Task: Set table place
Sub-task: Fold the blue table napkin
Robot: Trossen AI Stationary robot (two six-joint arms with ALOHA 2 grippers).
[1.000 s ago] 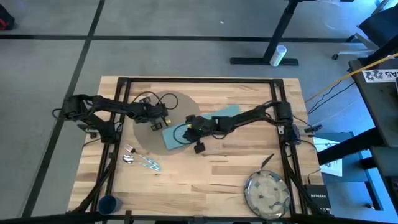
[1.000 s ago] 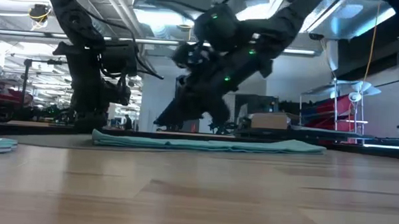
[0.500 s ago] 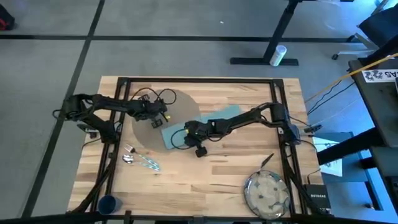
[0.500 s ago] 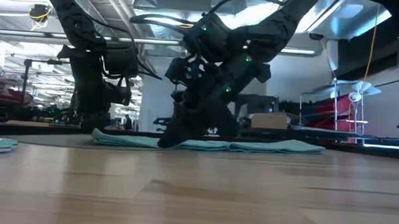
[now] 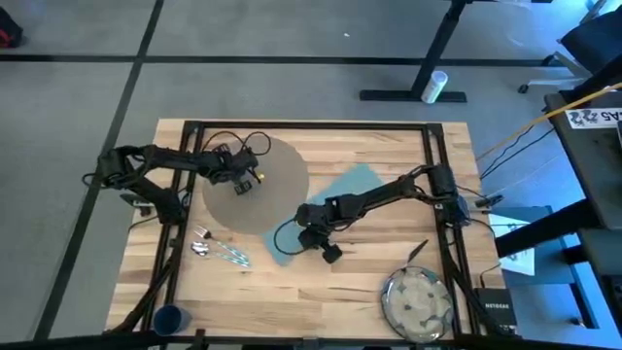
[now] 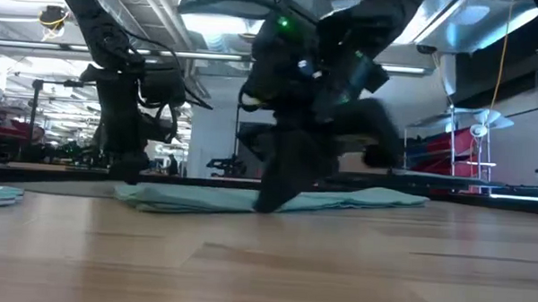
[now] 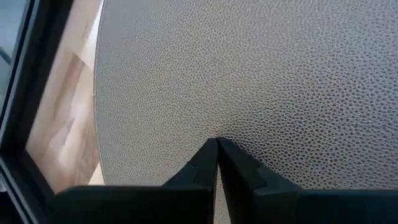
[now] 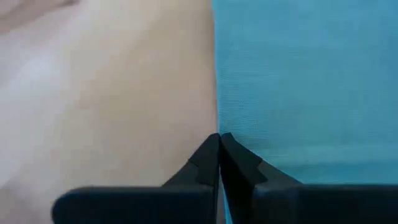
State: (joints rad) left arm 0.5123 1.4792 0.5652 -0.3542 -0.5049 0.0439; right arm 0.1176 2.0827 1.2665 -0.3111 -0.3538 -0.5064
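Right gripper [image 8: 218, 144] is pinching the edge of the teal napkin [image 5: 335, 199] near the table [image 5: 321, 282] centre. Left gripper [image 7: 216, 149], fingers together, is pressing on the round placemat [image 5: 277, 175].

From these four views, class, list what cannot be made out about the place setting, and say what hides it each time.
- Cutlery, high view: too small to tell fork, knife and spoon apart.
- Napkin, high view: its near end is hidden under the right gripper.
- Plate and cup: neither can be picked out in the low view.
- Placemat, left wrist view: cut off by the picture edges.
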